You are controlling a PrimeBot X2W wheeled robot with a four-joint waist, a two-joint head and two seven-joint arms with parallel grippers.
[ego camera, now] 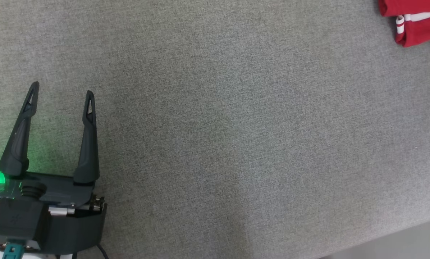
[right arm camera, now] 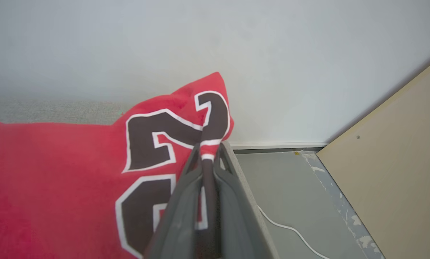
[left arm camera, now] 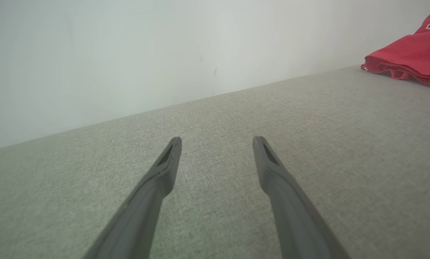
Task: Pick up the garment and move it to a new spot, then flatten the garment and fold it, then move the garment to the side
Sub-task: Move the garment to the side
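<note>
Grey fabric surface (ego camera: 236, 126), white wall (left arm camera: 128, 54) behind. Left gripper (ego camera: 62, 87) at lower left over bare fabric, fingers spread wide, holding nothing. Red garment (ego camera: 416, 21) far right, near surface edge, black-and-white numerals showing. Right gripper (right arm camera: 209, 149) pinched tight on garment fold.

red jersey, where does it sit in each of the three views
Head view: the red jersey lies in the top right corner, cut by the picture's edge.
Left wrist view: the jersey lies at the upper right edge, on the surface.
Right wrist view: the jersey spreads over the left and lower middle, a fold pinched in the right gripper.
Shared landmark: the grey fabric surface under it, in all three.
</note>
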